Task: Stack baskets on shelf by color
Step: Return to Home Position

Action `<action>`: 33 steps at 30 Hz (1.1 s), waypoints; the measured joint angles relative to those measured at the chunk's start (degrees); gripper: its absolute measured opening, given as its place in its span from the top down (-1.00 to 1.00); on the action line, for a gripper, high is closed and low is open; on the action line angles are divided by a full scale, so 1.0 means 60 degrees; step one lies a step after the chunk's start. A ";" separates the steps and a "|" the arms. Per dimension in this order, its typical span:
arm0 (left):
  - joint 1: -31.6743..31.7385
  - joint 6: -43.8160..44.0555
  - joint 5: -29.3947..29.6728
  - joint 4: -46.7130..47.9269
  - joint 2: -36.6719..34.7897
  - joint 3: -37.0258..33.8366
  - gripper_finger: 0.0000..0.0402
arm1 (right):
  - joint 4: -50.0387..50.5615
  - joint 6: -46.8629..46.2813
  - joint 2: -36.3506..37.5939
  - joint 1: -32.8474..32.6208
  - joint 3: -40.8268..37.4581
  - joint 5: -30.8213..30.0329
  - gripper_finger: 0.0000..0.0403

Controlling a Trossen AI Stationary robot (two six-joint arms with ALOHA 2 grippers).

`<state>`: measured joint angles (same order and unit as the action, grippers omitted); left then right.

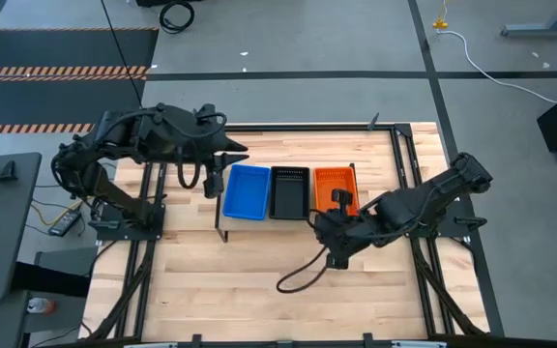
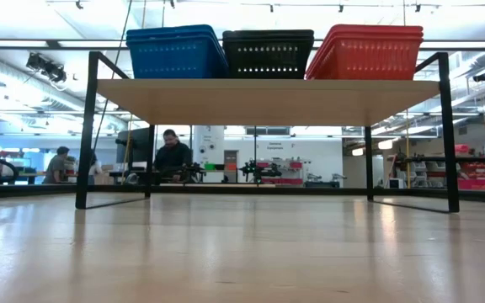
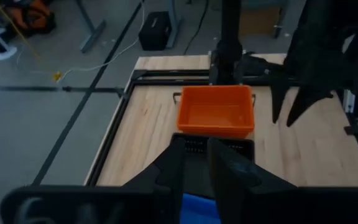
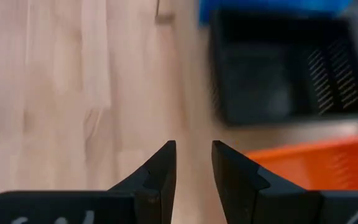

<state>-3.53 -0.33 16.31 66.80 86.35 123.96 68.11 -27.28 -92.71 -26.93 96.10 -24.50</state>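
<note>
Three basket stacks stand side by side on the shelf (image 2: 268,101): blue (image 1: 247,191), black (image 1: 288,191) and orange (image 1: 334,187). The low view shows the blue stack (image 2: 175,50), the black stack (image 2: 268,53) and the orange stack (image 2: 365,50) resting by their bottoms on the shelf top. My left gripper (image 1: 236,152) hovers beyond the shelf's left end, near the blue stack's far corner, slightly open and empty. My right gripper (image 1: 319,224) hangs at the shelf's near side, by the black and orange stacks, slightly open and empty. Its wrist view shows the black basket (image 4: 278,74) and the orange basket (image 4: 316,165).
A dark cable (image 1: 303,274) loops from my right arm over the table's near half. The dark table frame (image 1: 395,155) runs along the far and right edges. Bare wood (image 1: 249,280) lies in front of the shelf. People sit in the room behind (image 2: 173,156).
</note>
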 joint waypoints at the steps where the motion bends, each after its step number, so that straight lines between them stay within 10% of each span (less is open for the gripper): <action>1: -0.0075 -0.0057 0.0002 -0.0050 0.0000 -0.0001 0.64 | -0.0027 0.0199 0.0024 -0.0057 0.0174 -0.0343 0.46; 8: -0.0513 -0.0326 0.0470 -0.2470 -0.1251 -0.3289 0.81 | -0.0891 0.1527 0.0991 -0.0074 0.0383 -0.1757 0.55; 23: 0.0152 0.0198 -0.0346 -0.6905 -0.7804 -1.1514 0.98 | -0.0932 0.2268 0.2837 0.0984 0.0253 -0.1425 0.93; 33: 0.0117 0.0201 -0.0957 -0.7920 -1.0370 -1.4142 0.99 | -0.4396 0.2977 0.5866 0.2136 -0.4323 0.0393 0.96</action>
<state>-2.83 0.88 10.57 19.28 24.12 39.11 41.74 -9.42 -57.51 -14.11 70.16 -22.15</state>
